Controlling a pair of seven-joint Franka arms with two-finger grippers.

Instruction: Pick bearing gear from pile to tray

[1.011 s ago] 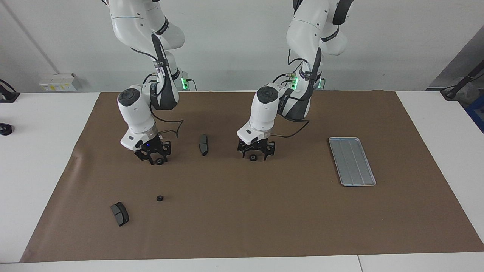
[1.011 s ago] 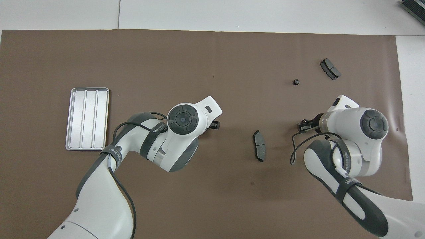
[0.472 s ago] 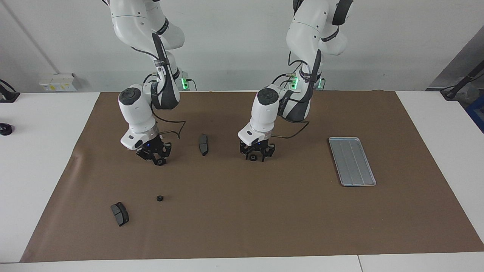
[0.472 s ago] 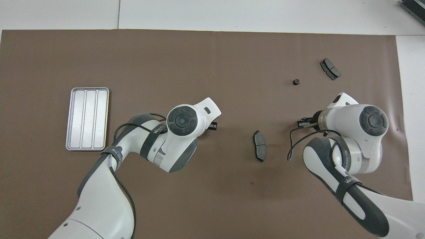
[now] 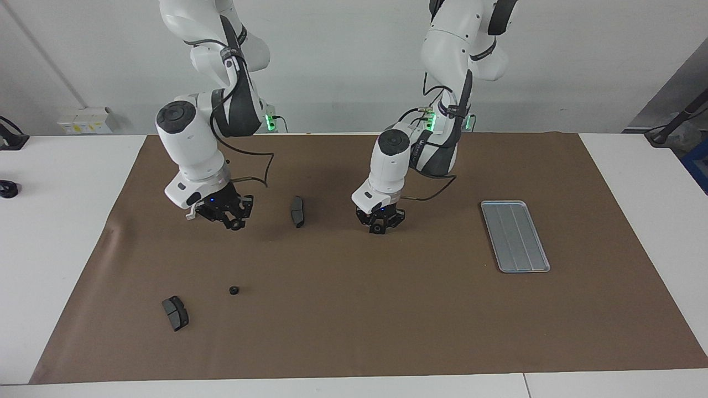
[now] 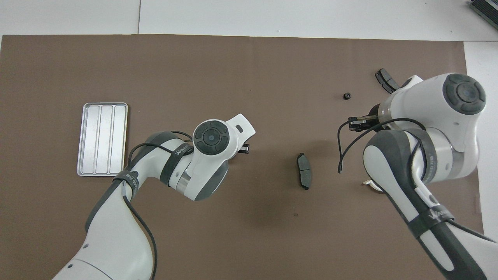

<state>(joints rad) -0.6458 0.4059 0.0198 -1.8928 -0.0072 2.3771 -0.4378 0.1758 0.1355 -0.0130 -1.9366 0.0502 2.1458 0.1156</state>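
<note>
**Both grippers shut on a gear, tray holds nothing**

- White table (image 5: 55, 221) with a brown paper mat (image 5: 354, 342) covering most of both frames.
- Right arm (image 5: 191, 143): comes down in the upper part of the facing view, at its own end of the table. In the overhead view it fills the lower corner on that side.
- Left arm (image 5: 390, 160): comes down at upper centre of the facing view.
- Tray, flat rectangular silver-grey metal with a low rim and lengthwise ridges (image 5: 515, 236) (image 6: 102, 139): mid-height in both frames, at the left arm's end of the mat, well apart from both grippers.
- Right gripper (image 5: 235, 222): clear of the mat, fingertips pinched on a small black round gear (image 5: 237, 224).
- Left gripper (image 5: 378, 227): low at frame centre, fingertips closed around a second small black round gear (image 5: 378, 228). I can't tell whether that one is off the mat.
- Dark grey curved brake pad (image 5: 297, 211) (image 6: 304, 170): flat on the mat between the two grippers, touching neither.
- Second dark grey brake pad (image 5: 175, 313) (image 6: 385, 79): low in the facing view at the right arm's end. In the overhead view the right arm partly covers it.
- Loose third black gear (image 5: 234, 289) (image 6: 346, 95): on the mat near that second pad, farther from the robots than the right gripper's spot.
</note>
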